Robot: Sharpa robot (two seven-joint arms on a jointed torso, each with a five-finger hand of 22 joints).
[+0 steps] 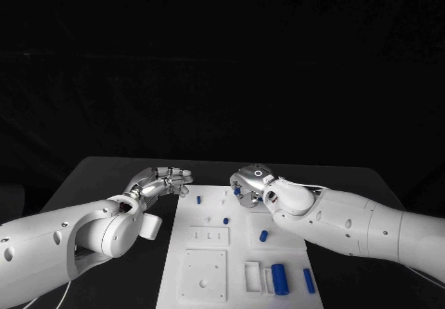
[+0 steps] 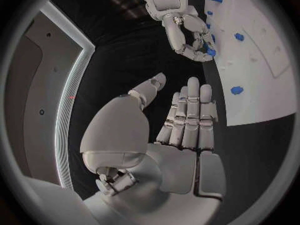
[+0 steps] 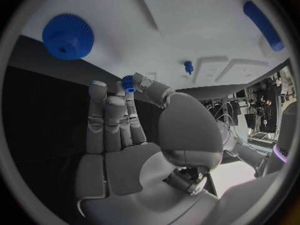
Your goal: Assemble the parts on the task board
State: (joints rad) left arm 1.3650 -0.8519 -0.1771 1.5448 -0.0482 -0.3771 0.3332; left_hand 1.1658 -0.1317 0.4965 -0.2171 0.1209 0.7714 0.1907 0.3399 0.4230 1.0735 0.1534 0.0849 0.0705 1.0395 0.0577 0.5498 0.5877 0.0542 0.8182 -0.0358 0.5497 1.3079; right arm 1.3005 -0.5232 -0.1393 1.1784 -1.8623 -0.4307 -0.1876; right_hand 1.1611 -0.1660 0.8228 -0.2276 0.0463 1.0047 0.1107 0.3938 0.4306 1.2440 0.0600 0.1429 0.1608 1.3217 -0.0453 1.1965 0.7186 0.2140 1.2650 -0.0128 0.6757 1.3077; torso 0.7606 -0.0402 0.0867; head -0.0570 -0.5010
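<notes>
Head view: task board [image 1: 206, 270] on the counter [image 1: 102, 174], several blue parts [image 1: 279, 279] loose, so assembly seems barely begun. Left wrist view: left hand [image 2: 187, 122] released, empty. Right wrist view: right hand [image 3: 128, 120] pinching a small blue gear [image 3: 129, 83] at the board's far edge

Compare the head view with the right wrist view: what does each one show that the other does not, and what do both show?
Head view alone: the left hand, holding nothing, at the far left edge of the task board, and a big blue cylinder lying at the board's near end.

Right wrist view alone: a blue gear on the board.

Both: the right hand, its fingers pinching a small blue part, and the white board.
</notes>
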